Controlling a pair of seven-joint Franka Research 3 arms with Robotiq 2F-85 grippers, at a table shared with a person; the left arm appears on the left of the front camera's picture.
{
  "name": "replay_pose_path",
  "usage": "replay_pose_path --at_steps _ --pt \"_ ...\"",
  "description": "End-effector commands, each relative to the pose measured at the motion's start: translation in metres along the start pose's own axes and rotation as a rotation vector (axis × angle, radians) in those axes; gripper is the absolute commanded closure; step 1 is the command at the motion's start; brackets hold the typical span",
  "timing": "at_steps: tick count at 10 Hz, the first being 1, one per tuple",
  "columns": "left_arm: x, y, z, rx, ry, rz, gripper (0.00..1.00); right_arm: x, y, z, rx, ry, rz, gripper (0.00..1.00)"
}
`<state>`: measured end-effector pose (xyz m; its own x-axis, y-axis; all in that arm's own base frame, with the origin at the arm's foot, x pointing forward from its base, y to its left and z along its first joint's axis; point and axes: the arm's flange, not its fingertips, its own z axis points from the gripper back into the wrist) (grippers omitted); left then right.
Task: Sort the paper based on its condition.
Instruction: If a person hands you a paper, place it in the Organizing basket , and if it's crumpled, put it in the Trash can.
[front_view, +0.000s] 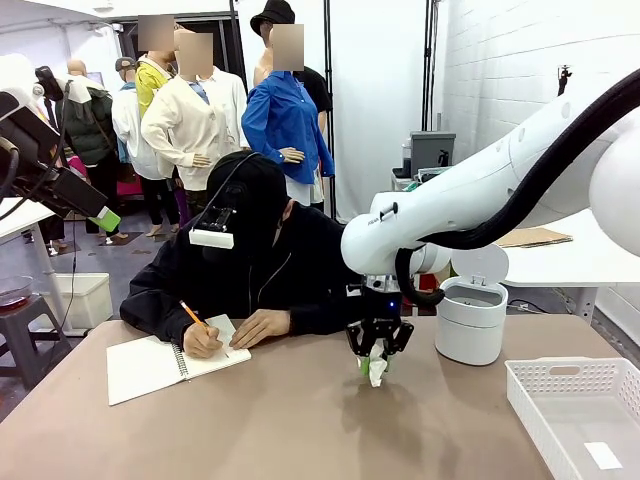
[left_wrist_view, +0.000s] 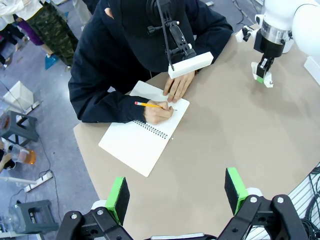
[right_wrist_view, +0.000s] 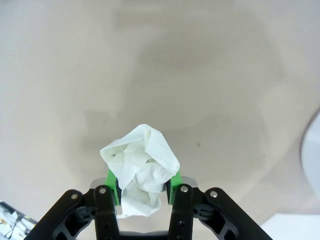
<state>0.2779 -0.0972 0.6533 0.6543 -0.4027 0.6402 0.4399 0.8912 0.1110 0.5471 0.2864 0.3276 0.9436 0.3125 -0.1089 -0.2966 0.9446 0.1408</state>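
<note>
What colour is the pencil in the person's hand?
Orange; the pencil shows best in the left wrist view.

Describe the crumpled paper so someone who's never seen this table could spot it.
On the table, left of the bin, the right gripper points down. Pinched between its green pads is the paper, a small crumpled white wad, unlike the flat notebook.

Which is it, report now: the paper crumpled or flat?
Crumpled: the paper is a creased, lumpy wad, pinched in the right gripper.
</note>
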Motion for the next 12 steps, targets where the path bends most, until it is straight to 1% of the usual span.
replay_pose_path --at_steps 1,3,4,5,6,7,9,10,12 --pt "0.0 0.0 0.0 0.001 -0.001 0.0 0.0 -0.023 0.003 0.03 -0.099 -0.027 -0.013 0.58" --pt "0.0 0.0 0.0 0.001 -0.001 0.0 0.0 -0.045 0.003 0.07 -0.128 -0.094 -0.022 0.58" --pt "0.0 0.0 0.0 0.001 -0.001 0.0 0.0 -0.06 -0.003 0.092 -0.174 -0.141 -0.063 0.58" --pt "0.0 0.0 0.0 0.001 -0.001 0.0 0.0 -0.075 -0.014 0.118 -0.203 -0.215 -0.09 0.58" --pt "0.0 0.0 0.0 0.001 -0.001 0.0 0.0 -0.084 -0.024 0.133 -0.244 -0.205 -0.078 0.58" --pt "0.0 0.0 0.0 0.001 -0.001 0.0 0.0 -0.088 -0.037 0.143 -0.305 -0.17 -0.034 0.58" --pt "0.0 0.0 0.0 0.001 -0.001 0.0 0.0 -0.089 -0.059 0.152 -0.365 -0.117 0.077 0.58" --pt "0.0 0.0 0.0 0.001 -0.001 0.0 0.0 -0.088 -0.069 0.152 -0.402 -0.082 0.091 0.58" --pt "0.0 0.0 0.0 0.001 -0.001 0.0 0.0 -0.078 -0.084 0.153 -0.531 -0.083 0.085 0.58"
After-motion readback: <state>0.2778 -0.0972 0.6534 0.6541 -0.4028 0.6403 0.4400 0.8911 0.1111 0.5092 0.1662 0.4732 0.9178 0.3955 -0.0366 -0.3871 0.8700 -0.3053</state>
